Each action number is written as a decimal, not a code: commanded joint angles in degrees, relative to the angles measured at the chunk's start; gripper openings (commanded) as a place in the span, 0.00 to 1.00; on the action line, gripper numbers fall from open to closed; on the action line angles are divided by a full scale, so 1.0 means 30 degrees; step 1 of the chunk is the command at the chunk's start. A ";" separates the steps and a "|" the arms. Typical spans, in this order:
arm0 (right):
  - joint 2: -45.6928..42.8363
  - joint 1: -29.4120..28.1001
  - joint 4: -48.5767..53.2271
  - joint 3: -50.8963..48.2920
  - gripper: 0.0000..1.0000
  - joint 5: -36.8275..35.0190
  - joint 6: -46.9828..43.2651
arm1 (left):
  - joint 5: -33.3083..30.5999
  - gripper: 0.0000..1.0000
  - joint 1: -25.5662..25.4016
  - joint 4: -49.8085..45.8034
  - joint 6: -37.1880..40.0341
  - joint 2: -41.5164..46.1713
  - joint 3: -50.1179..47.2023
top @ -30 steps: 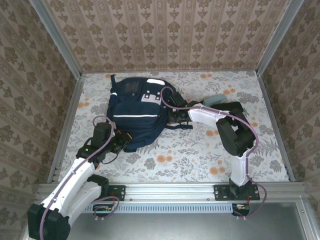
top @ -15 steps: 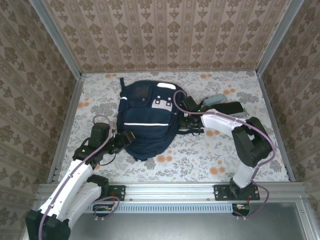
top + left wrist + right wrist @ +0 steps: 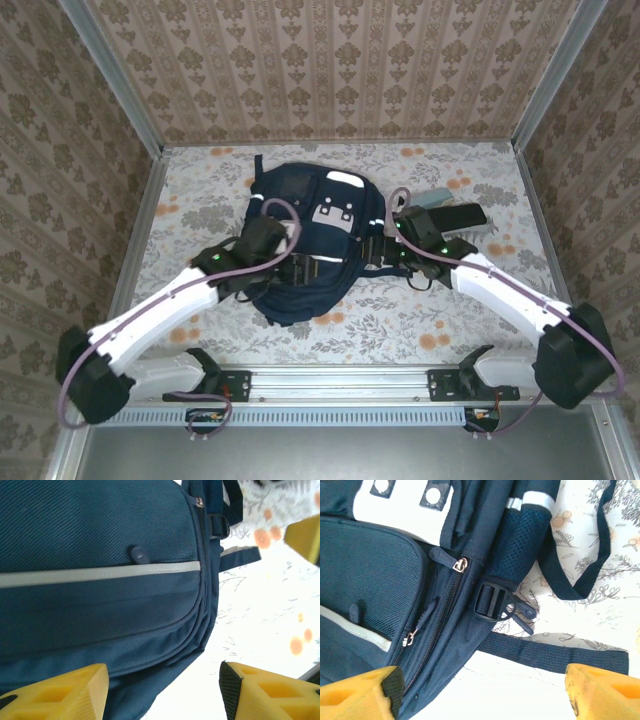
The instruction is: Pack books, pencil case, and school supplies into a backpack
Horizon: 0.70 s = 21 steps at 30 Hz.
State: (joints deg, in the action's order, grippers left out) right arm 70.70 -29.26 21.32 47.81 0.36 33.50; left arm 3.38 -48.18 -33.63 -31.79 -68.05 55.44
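The backpack [image 3: 310, 240], flat in the middle of the worktop [image 3: 400, 320], looks soft and floppy, so pinch a zipper pull [image 3: 461, 565] or strap [image 3: 555, 652]; left fingers [image 3: 60, 692] and right fingers [image 3: 357, 692] gape wide, holding nothing.

no readable text, labels, brands or numbers on the backpack [image 3: 305, 235], none elsewhere

The backpack [image 3: 90, 525] is showing matt, finely woven cloth, its stripe [image 3: 100, 573] is looking smooth and satiny, and its buckle [image 3: 492, 601] is gleaming like hard plastic, its zip pull [image 3: 461, 565] like shiny metal.
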 commanded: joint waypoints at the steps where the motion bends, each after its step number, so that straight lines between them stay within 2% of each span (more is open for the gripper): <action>1: -0.1225 0.0482 -0.0242 -0.1170 0.88 -0.0649 0.1281 | -0.3918 0.62 -0.1691 -0.2238 0.2878 -0.2802 0.2466; 5: -0.2318 0.1415 -0.0436 -0.2138 0.89 -0.0201 0.1804 | -0.6505 0.58 -0.3346 -0.3503 0.4088 -0.6523 0.5261; 10: -0.3153 0.2478 -0.0297 -0.2792 0.89 0.0401 0.2000 | -0.5459 0.55 -0.3846 -0.2466 0.5669 -0.9038 0.6558; 17: -0.3790 0.3066 -0.0203 -0.3411 0.89 0.0825 0.2104 | -0.6399 0.54 -0.3832 -0.3054 0.6172 -1.1241 0.7852; 21: -0.3704 0.3127 -0.0407 -0.3514 0.89 0.1103 0.2260 | -0.7655 0.53 -0.3755 -0.3388 0.6033 -1.1853 0.8003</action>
State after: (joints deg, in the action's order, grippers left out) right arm 60.25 -20.23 20.82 38.02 2.20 39.27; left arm -15.40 -59.59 -41.19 -15.14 -102.76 77.80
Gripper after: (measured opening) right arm 0.891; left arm 0.536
